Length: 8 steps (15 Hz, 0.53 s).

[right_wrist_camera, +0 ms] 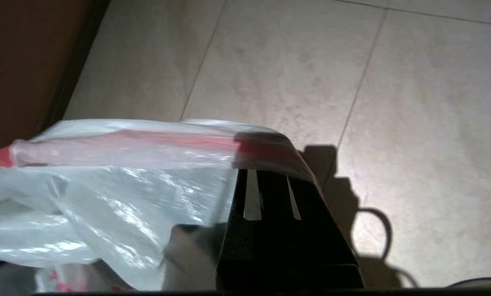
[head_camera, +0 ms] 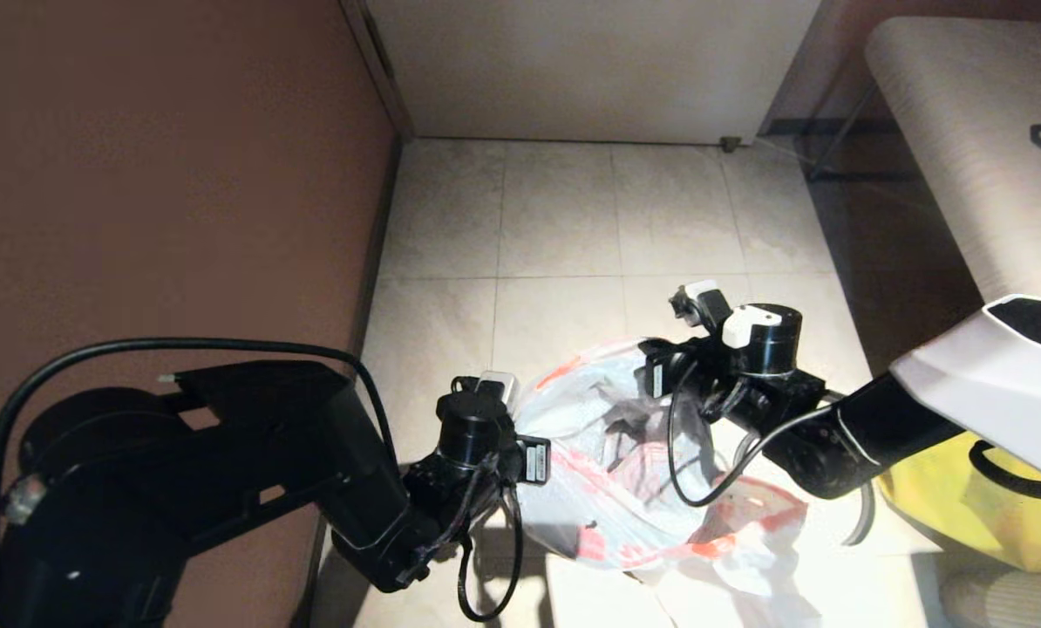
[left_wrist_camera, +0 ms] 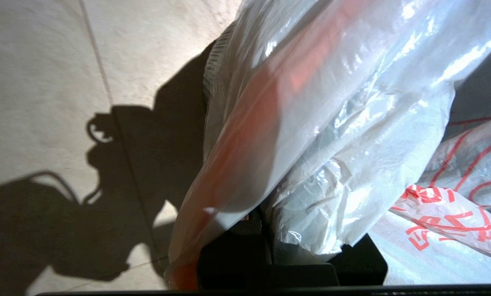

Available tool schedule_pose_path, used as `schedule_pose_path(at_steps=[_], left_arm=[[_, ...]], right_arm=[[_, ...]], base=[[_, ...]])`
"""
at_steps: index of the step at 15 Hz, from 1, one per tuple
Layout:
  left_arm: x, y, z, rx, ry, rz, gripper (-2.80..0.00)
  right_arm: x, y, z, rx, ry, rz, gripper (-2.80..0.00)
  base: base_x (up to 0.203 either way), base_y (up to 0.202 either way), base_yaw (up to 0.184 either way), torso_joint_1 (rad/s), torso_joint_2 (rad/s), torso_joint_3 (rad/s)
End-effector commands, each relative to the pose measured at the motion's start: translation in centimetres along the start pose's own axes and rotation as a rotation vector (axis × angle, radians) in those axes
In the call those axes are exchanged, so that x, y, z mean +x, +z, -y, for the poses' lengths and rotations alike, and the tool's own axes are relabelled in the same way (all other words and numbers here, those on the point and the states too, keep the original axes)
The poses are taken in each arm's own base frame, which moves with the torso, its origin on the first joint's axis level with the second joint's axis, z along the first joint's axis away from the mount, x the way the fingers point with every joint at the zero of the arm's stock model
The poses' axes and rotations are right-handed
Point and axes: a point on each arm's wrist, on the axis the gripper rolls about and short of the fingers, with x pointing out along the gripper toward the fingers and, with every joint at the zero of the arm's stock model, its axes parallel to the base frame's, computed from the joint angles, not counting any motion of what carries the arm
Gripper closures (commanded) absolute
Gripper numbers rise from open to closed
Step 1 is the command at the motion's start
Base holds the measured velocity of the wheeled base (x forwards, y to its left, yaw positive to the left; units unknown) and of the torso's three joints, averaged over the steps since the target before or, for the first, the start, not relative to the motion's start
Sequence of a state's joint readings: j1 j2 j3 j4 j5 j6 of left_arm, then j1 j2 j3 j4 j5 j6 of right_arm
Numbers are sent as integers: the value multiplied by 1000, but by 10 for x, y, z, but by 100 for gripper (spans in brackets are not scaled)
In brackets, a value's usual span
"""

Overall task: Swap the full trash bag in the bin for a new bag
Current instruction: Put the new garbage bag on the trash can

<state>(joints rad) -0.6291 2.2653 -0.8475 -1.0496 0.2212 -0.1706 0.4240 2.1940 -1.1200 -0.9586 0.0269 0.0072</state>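
Both grippers' fingers pinch opposite edges of a thin, crinkly white plastic bag with red print, left gripper and right gripper likely stretching its mouth wide. Left wrist view: glossy film drapes over black fingers. Right wrist view: closed fingers clamp the red-banded hem above pale floor tiles. No bin shows.

A large yellow bag lies on the tiled floor across from a brown wall.
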Motion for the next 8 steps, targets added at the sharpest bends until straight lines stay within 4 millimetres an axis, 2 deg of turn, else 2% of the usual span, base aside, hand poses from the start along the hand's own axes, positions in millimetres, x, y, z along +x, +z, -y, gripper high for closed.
schedule_pose_path(at_steps=[1,4,8], left_arm=[[-9,16,-7,-7,11,43,0],[-16,30,-14,-20,14,79,0],[-30,51,-17,-35,-10,116,0]], right_arm=[[-5,10,22,9,-28,2,0],[-6,4,45,41,-74,-18,0],[-7,-14,63,76,-93,-115,0]], base=[[0,0,0,0,0,0],[0,0,0,0,0,0],[0,0,0,0,0,0]])
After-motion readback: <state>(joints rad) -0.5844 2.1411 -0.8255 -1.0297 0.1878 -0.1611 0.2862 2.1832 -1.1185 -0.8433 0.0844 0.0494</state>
